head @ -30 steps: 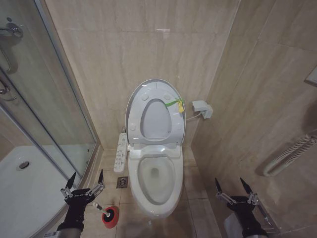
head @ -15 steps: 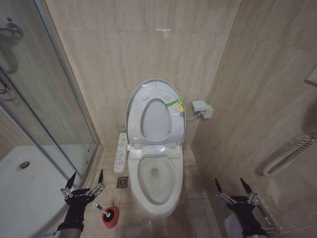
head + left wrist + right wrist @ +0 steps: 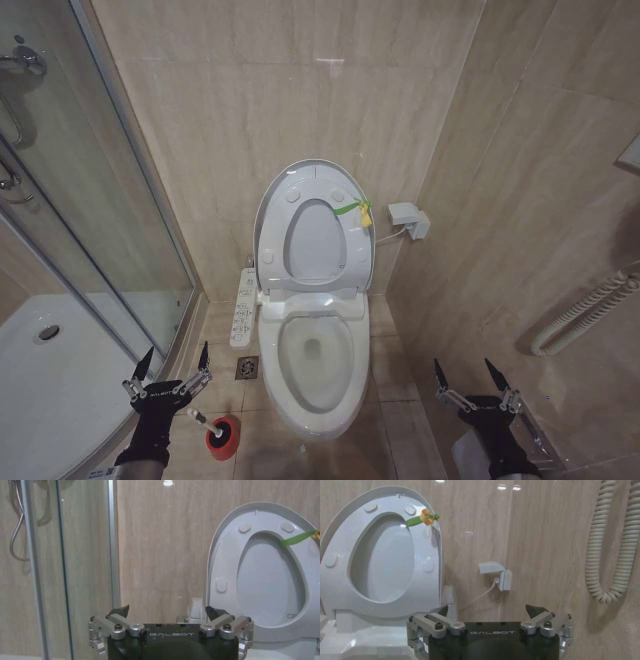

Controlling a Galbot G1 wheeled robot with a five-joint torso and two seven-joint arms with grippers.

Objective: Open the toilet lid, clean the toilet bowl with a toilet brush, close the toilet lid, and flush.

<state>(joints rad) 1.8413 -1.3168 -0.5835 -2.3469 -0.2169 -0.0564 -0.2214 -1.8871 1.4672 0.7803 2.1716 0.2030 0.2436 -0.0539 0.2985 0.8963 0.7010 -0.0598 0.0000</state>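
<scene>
Brush pickup looks like the step in hand: the toilet lid (image 3: 313,232) already stands raised against the wall with the ring seat up against it, and the toilet bowl (image 3: 314,362) lies uncovered between the two grippers. The left gripper (image 3: 171,367) hangs with its jaws apart, and the toilet brush (image 3: 207,427) sits in its red holder (image 3: 223,438) on the floor just below and beside those jaws, handle slanting up towards them. To do it well, I would bring the jaws down around the thin handle, squarely across it and above the holder's rim, then lift straight out so the cup does not tip. The right gripper (image 3: 467,379) waits, jaws apart, to the right of the bowl. "GALBOT" is printed on each gripper body; the green-and-yellow tag (image 3: 422,518) on the lid shows no legible writing.
</scene>
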